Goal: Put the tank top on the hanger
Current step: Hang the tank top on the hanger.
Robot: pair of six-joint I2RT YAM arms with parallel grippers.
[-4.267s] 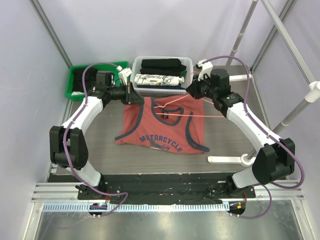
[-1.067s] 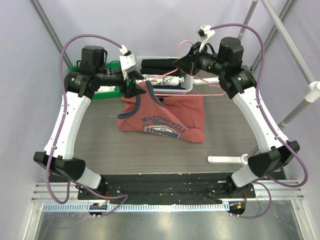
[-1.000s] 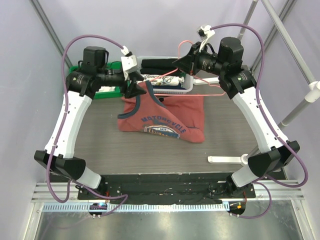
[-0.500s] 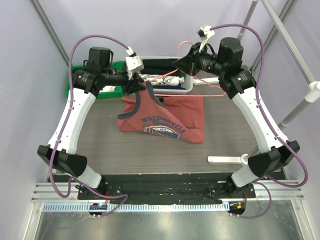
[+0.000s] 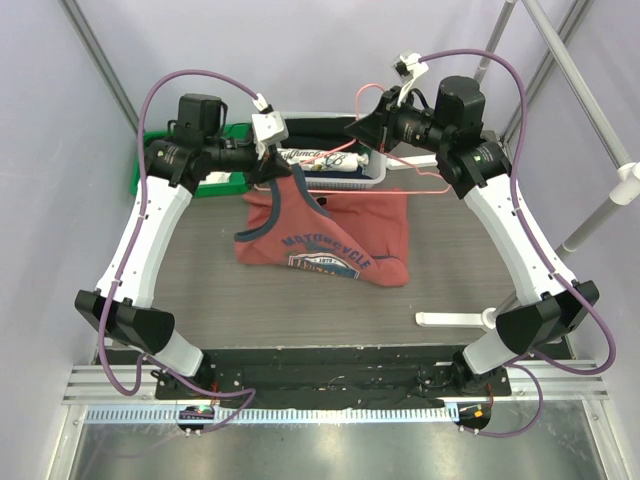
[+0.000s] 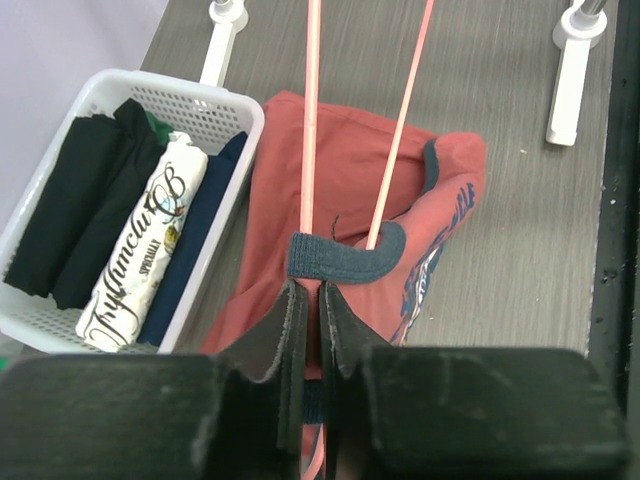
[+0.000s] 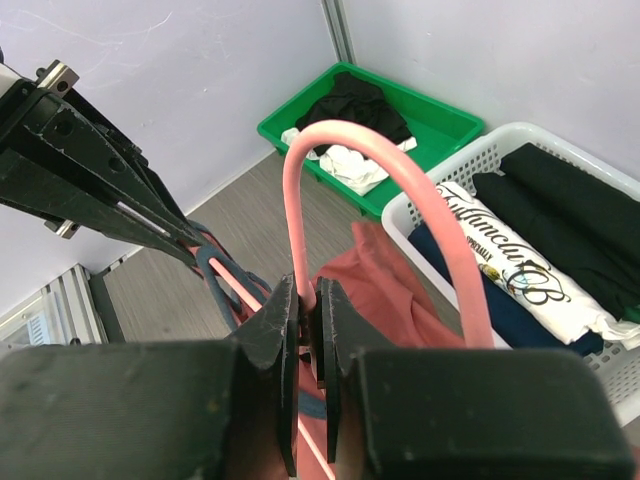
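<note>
Spread just in front of white basket (image 5: 383, 165): tank top (image 5: 330, 235), one shoulder strap lifted. Raised above basket's right end: hanger (image 5: 415, 171), hook clamped in right gripper (image 7: 309, 290). Open a second ago, now pinched onto strap: left gripper (image 6: 308, 290).

Item 1: rust-red sleeveless fabric tank top with navy trim (image 5: 345, 222); chest graphic bears arched navy capitals reading "MOTORCYCLE" in the top view; the smaller lines beneath are too small to read; in the left wrist view the same print is crumpled and illegible.

Item 2: white rolled printed cloth (image 6: 140, 255) in the white perforated plastic basket (image 6: 235, 110); black flourished script along its length, beginning roughly "Tuthm…", exact spelling uncertain; small capitals below, unreadable.
</note>
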